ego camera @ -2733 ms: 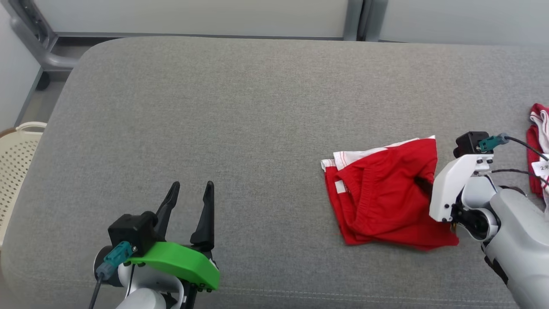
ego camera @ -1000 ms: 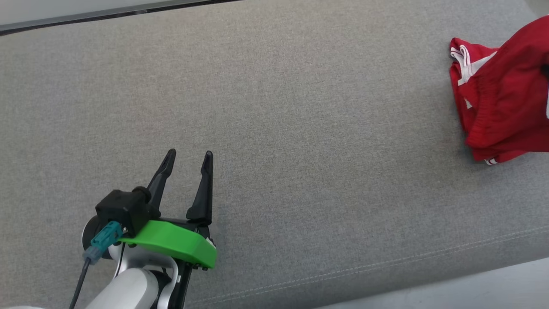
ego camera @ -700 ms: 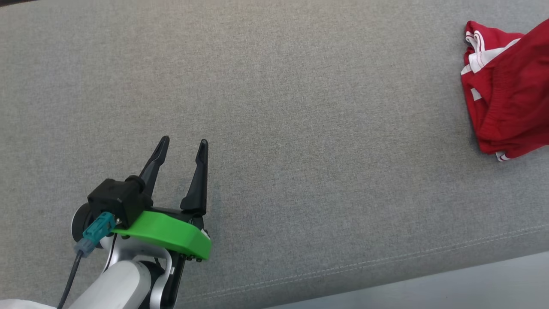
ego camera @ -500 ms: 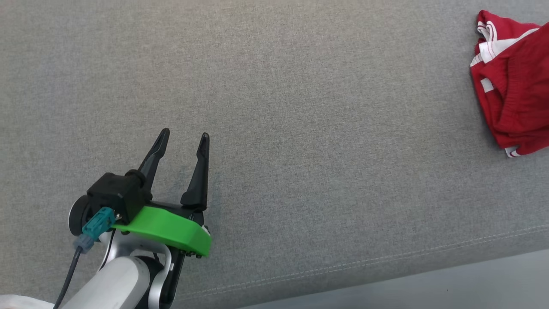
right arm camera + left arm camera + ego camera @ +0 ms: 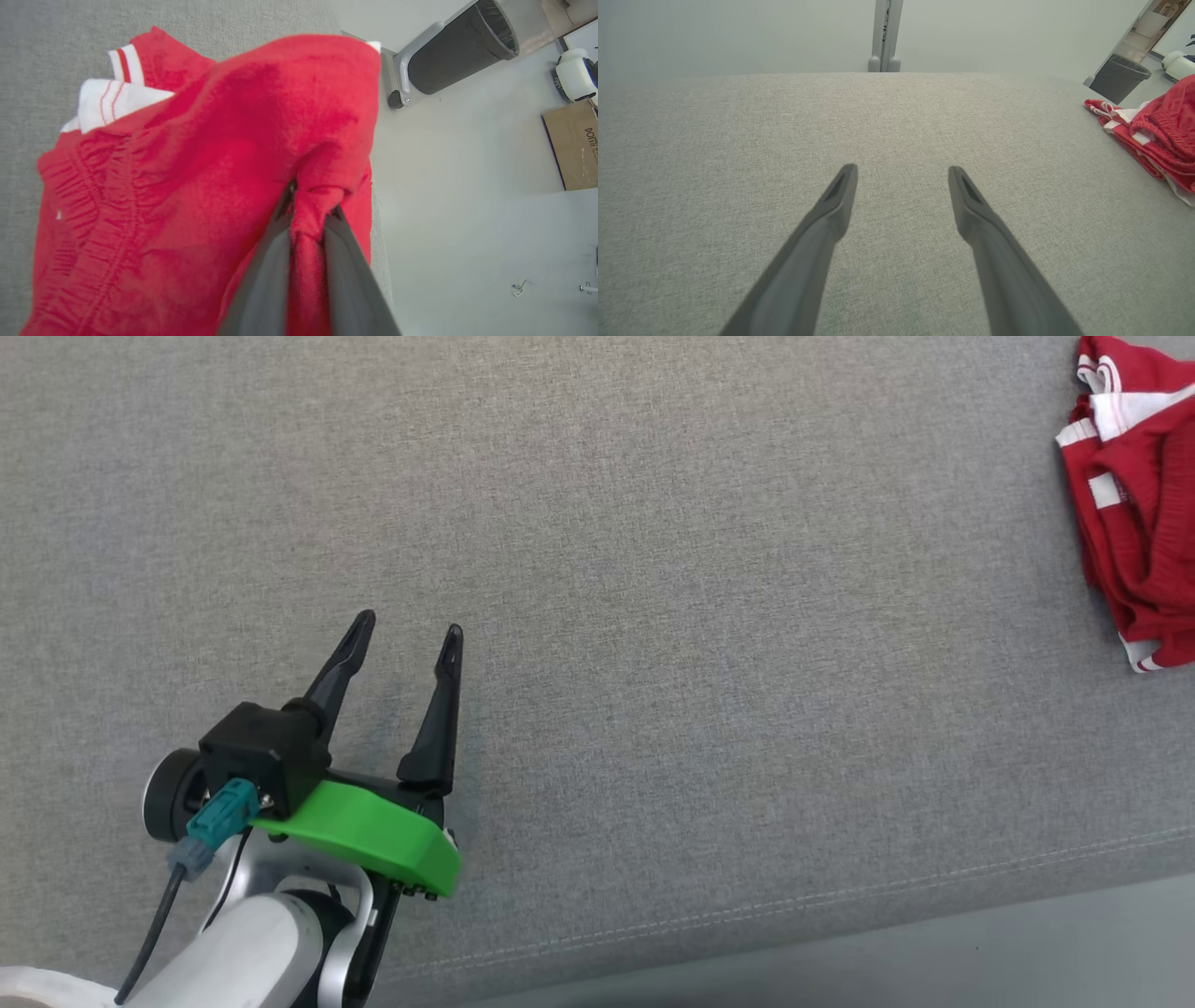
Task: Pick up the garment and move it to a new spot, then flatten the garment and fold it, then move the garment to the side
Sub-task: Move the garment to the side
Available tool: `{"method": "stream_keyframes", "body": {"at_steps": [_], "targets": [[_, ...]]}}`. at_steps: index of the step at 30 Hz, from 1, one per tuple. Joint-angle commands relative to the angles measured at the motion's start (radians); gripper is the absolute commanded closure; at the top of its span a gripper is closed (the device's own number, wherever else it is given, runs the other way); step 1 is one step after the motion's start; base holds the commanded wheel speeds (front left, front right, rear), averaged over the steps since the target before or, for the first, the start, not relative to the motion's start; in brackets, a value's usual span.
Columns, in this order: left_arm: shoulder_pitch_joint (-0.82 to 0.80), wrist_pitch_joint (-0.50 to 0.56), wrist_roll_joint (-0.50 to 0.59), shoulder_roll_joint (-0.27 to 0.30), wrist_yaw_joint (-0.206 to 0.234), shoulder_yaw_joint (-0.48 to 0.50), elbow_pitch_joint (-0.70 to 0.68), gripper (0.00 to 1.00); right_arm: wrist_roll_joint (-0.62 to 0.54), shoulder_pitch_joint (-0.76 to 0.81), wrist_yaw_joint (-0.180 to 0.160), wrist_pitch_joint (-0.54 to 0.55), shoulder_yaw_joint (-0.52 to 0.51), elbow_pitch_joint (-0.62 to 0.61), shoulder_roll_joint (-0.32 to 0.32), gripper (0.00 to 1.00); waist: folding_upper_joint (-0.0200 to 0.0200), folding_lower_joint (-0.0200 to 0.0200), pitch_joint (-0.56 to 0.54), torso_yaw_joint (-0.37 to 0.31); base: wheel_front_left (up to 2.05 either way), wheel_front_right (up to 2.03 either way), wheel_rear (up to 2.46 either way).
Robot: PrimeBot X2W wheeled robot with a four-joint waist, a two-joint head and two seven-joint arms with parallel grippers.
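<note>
Off right edge, half the garment (image 5: 1148, 523)

Lab-like workroom, grey padded bench (image 5: 653, 523), pale partition wall (image 5: 738, 32), waste bin (image 5: 460, 46), cardboard box (image 5: 572, 144) on bare floor (image 5: 467, 210)

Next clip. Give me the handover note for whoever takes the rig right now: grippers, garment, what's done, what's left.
Left gripper: open, empty, over the bare grey cushion.
Right gripper: shut on a pinched fold of the red garment.
Garment: bunched in layers, looks folded, at the cushion's right end near its edge.
Done: apparently the flattening and folding.
Left: probably settle it at the side, release, pull the right arm clear.
</note>
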Motion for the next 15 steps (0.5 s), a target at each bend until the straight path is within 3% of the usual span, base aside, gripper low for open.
{"method": "stream_keyframes", "body": {"at_steps": [1, 9, 15], "targets": [[-0.017, 0.007, 0.011, 0.008, 0.002, -0.004, -0.002, 0.00, -0.021, -0.014, -0.002, -0.037, -0.001, 0.016, -0.008, 0.00, -0.0001, -0.0001, 0.003, -0.003, 0.00, 0.00, 0.00], [-0.015, 0.021, 0.019, 0.017, 0.010, -0.012, -0.007, 0.00, -0.072, -0.013, -0.002, -0.174, 0.091, 0.052, -0.020, 0.00, -0.0001, -0.0001, -0.003, -0.017, 0.00, 0.00, 0.00], [0.000, 0.021, 0.010, 0.012, 0.014, -0.016, -0.003, 0.00, -0.050, -0.030, -0.002, -0.239, 0.117, 0.086, 0.002, 0.00, -0.0001, -0.0001, -0.022, -0.040, 0.00, 0.00, 0.00]]}}
